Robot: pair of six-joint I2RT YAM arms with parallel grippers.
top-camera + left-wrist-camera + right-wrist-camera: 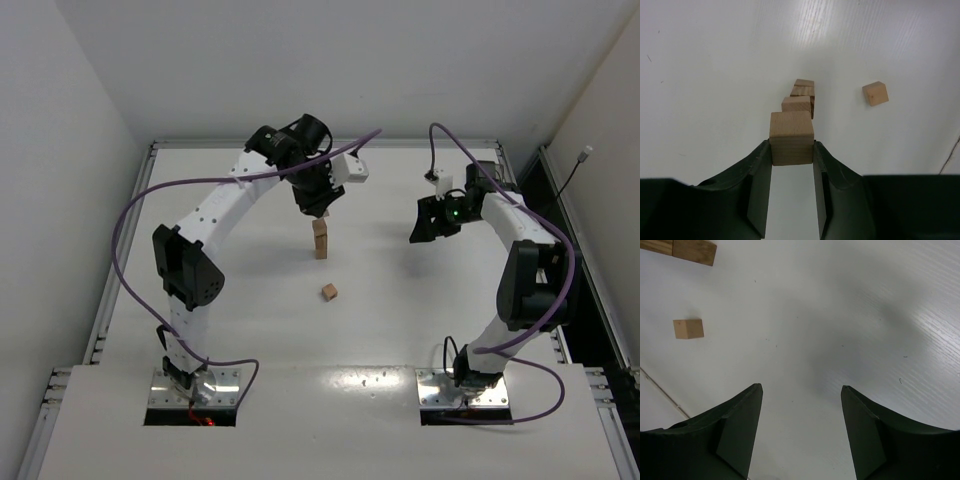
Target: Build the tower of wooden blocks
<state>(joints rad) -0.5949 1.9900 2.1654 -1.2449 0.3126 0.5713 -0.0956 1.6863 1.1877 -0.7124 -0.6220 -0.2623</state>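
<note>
Though lined, white table [400,330], white walls [300,60]

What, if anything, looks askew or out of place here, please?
The narrow tower of tan wooden blocks looks slightly uneven: from the left wrist, its lower blocks sit twisted off the top one. Nothing spilled or damaged.

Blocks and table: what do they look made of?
Blocks: bare light wood, matte, with faint grain lines on the faces. Table: smooth white sheet with fine parallel ribbing and a soft sheen, probably plastic or laminate; the look leaves that open.
</note>
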